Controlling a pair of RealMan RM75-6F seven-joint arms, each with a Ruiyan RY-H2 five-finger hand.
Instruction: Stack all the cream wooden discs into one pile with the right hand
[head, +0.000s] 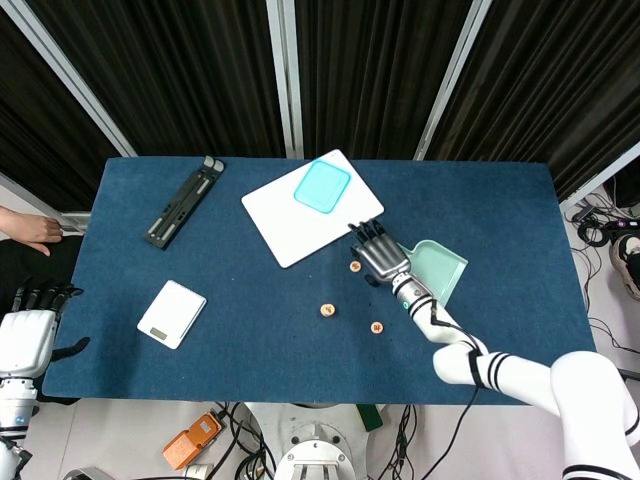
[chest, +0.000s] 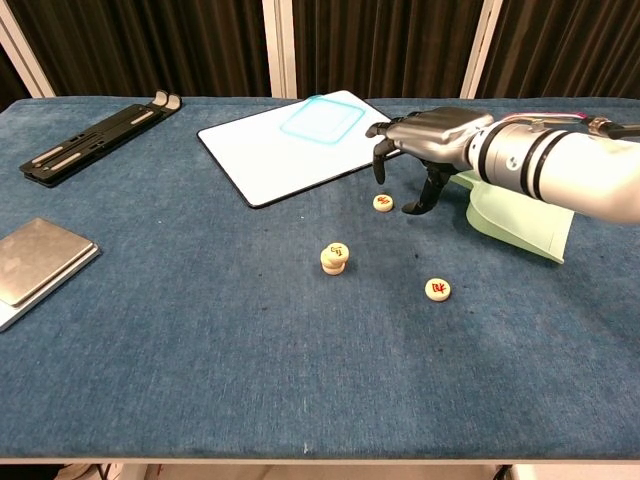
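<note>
The right hand (chest: 415, 150) hovers empty, fingers spread apart, just above a cream disc (chest: 383, 202).

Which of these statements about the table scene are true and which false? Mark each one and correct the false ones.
1. The right hand holds a disc. False: it hovers by the far disc, fingers apart, holding nothing.
2. The teal lid lies on the white board. True.
3. All discs form one pile. False: the small stack stands apart from the near disc and the far disc.
4. The green dustpan lies beside the right hand. True.
</note>
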